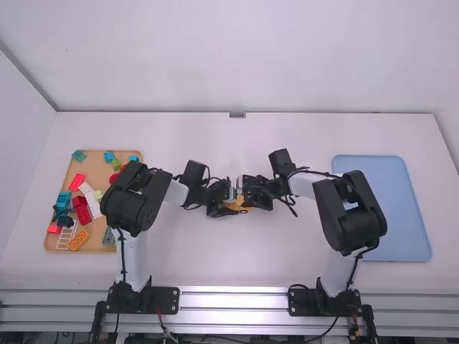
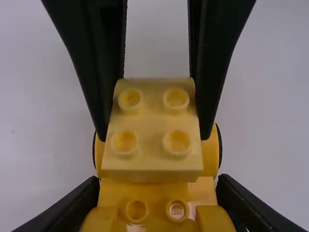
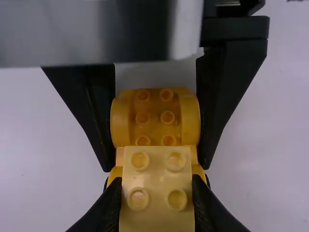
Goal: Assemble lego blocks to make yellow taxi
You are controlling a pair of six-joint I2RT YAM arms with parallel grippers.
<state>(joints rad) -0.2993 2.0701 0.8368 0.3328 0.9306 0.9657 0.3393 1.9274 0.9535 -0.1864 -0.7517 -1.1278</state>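
Near the middle of the desk (image 1: 237, 265), my left end effector (image 2: 155, 193) grips the orange-yellow car base (image 2: 137, 211) by its sides; my right end effector (image 3: 157, 193) pinches the pale yellow four-stud block (image 2: 152, 150) just at it. I judge both pieces light, stiff, slightly slippery: better to hold flat sides and leave studs free. The facing fingers are near and could knock. From the base, loose blocks (image 1: 81, 206) lie at nine o'clock, the blue tray (image 1: 405, 222) at three.
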